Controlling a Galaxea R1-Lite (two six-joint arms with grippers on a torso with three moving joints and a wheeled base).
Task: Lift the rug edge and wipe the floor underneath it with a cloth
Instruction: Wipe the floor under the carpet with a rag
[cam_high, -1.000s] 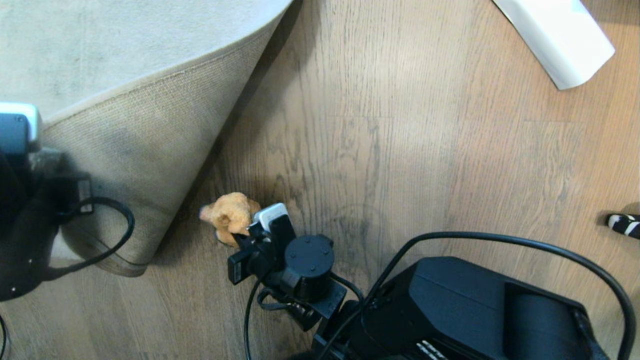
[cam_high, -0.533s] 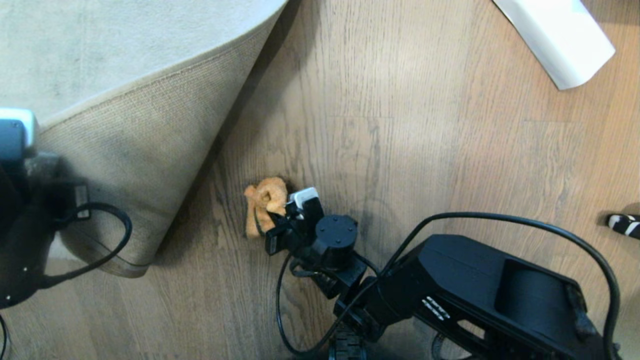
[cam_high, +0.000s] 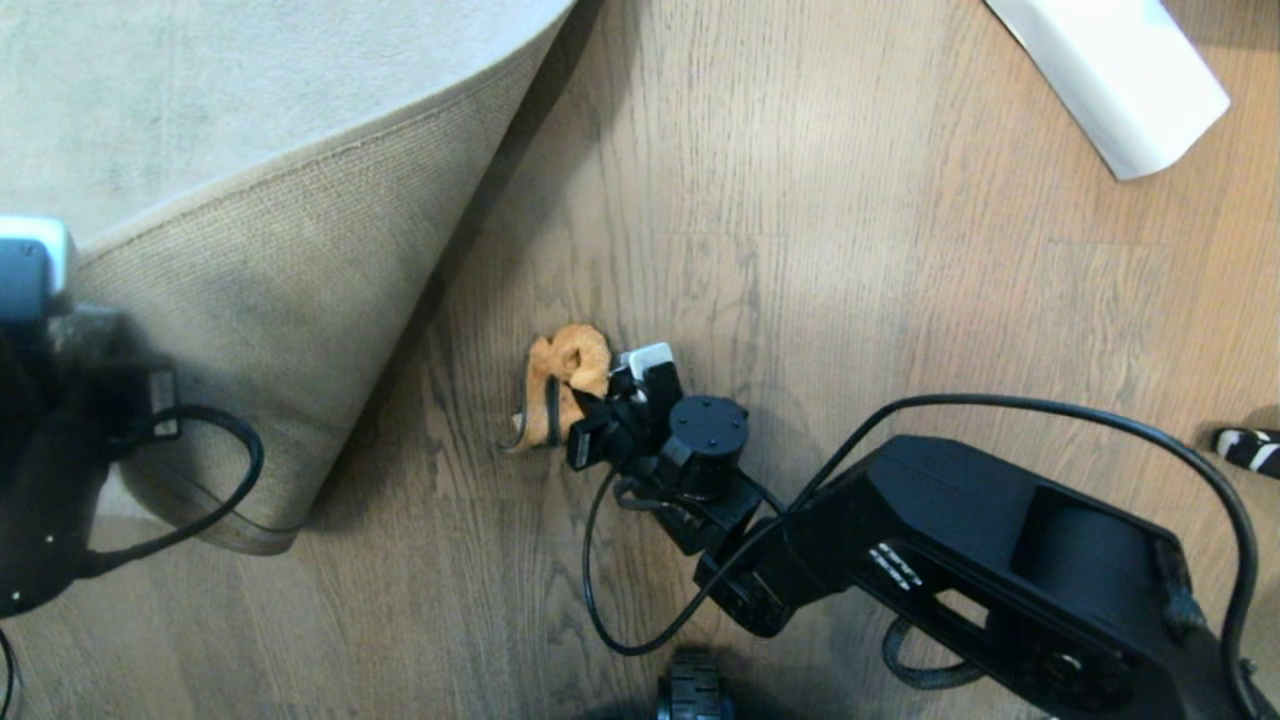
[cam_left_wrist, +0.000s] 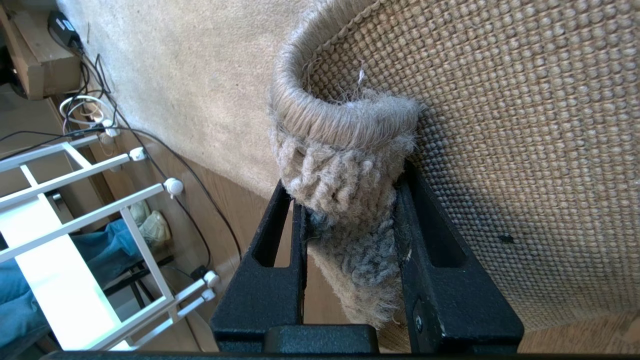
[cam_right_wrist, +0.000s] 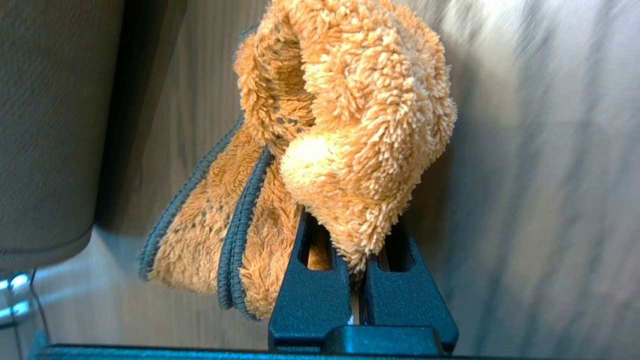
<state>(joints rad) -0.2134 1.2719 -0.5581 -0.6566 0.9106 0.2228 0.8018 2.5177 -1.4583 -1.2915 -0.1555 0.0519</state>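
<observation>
Right claw: closed tight on the cloth, pinching a bunched fold; the rest hangs loose onto the floor, centre of scene, just right of the folded-back rug.

Cloth, orange fuzzy microfibre with dark grey trim: judged light, soft and limp. It will drag and flatten wherever pushed; a pinch through the bunched middle, as now, suits wiping better than a trailing trimmed edge.

Left claw: clamped on the rug edge at the corner, pile crushed between the fingers; far left of scene.

Rug edge, grey pile with tan woven backing: folded over, backing upward. Judged heavy, fairly stiff, springy; likely to drop back if released. The bound corner is the sound hold.

Floor, wood-grain plank: hard, smooth.

White rolled sheet: far right, well apart.
</observation>
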